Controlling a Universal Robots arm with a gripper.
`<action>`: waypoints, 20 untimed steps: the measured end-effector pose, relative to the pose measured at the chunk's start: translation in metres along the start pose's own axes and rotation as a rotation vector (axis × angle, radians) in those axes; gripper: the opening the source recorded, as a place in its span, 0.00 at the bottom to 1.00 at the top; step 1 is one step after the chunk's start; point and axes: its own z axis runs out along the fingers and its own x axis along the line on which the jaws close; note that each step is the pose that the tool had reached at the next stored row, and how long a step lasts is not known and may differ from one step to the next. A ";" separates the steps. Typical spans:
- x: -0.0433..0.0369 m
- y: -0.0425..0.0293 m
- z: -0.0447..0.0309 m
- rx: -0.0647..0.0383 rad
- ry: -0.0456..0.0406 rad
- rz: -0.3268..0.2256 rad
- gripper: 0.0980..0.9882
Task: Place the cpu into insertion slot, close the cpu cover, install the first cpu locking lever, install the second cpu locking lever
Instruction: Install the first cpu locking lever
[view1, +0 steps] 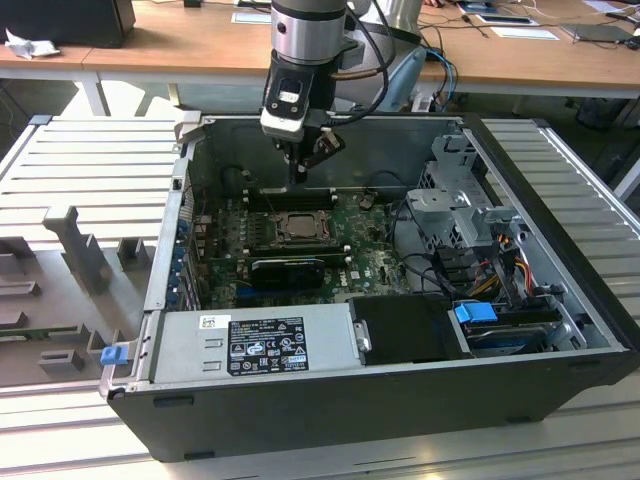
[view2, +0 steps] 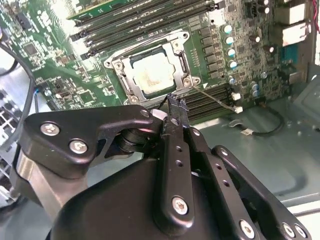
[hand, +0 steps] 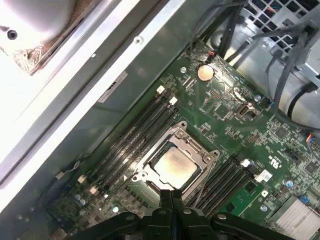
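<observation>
Two black fingers (hand: 165, 202) of the gripper (hand: 171, 192) were pressed together with nothing between them, their tips hanging near one edge of the insertion slot (view1: 279, 226) inside the open computer case (view1: 400, 400). The cpu (hand: 174, 164) lay flat in that slot, its pale metal top showing through the window of the cpu cover (hand: 195, 147), which lay down around it. Long black memory slots (hand: 132, 137) ran along both sides of the insertion slot on the green motherboard (hand: 235, 125). The case rested on a ribbed grey bench (view1: 80, 160).
</observation>
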 end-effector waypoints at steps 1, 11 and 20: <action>0.0000 0.0000 0.0000 0.000 0.0000 -0.013 0.01; -0.0002 -0.0002 0.0000 0.006 0.0008 -0.195 0.01; -0.0006 -0.0006 0.0000 0.009 0.0014 -0.296 0.01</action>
